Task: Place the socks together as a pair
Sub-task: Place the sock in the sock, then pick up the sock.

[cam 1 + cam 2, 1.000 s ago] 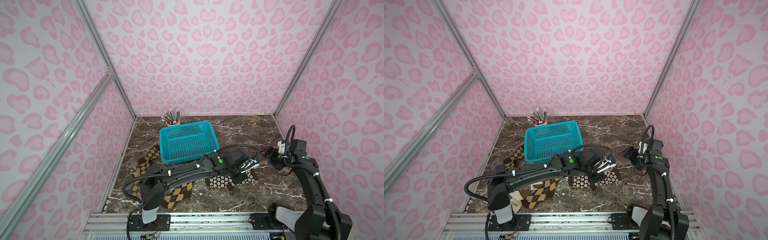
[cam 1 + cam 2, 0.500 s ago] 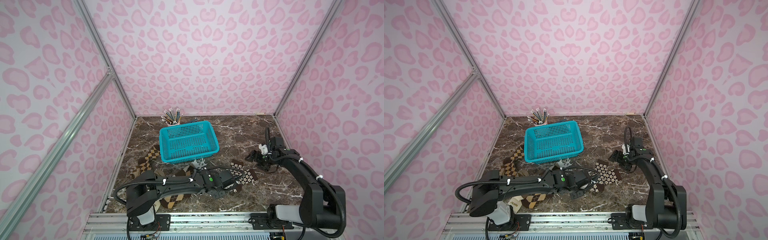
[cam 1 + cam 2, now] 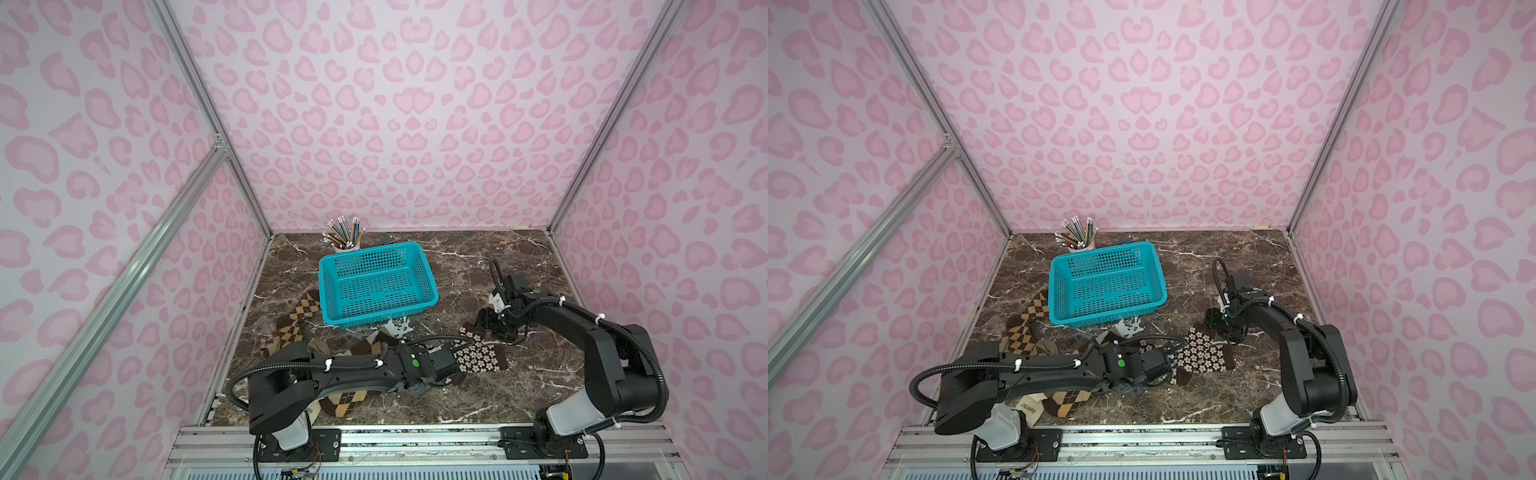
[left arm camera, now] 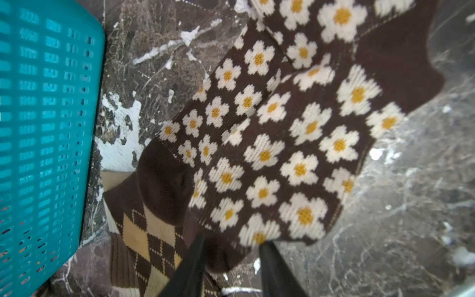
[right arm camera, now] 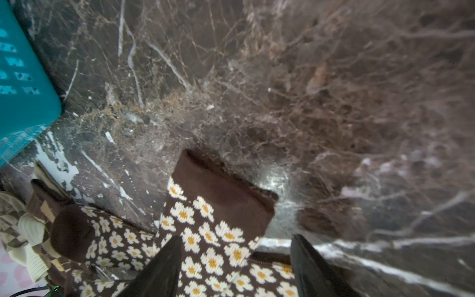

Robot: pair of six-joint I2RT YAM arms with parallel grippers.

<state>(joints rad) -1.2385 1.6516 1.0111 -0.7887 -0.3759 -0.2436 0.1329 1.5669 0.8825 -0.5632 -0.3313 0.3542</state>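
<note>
Two socks lie at the table's (image 3: 478,266) left side: an argyle one (image 3: 305,307) beside the basket's corner and a check one (image 3: 286,338) touching it toward the front. More argyle (image 3: 345,401) and a cream cuff (image 3: 1030,405) show at the front, mostly hidden under the left arm, which reaches low across the table. Behind them stands the teal basket (image 3: 376,286), with a pencil cup (image 3: 347,243) just behind its far left corner.

Right of the basket's front lie the flower socks (image 3: 482,357), flat on the marble and overlapping; the left wrist view shows one (image 4: 295,154) lying partly over the other (image 4: 226,84). The left gripper (image 4: 232,241) is at their near end. Its jaws stand apart, the upper sock's dark end lies between the fingers (image 4: 190,267), and nothing is pinched.

Farther right, the right gripper (image 5: 236,237) is low over the socks' far end, where a brown cuff (image 5: 223,190) points away from it. Its jaws are also wide apart, straddling the sock, one finger (image 5: 159,270) over the knit, the other (image 5: 313,270) clear of its edge, with no grip on it.
</note>
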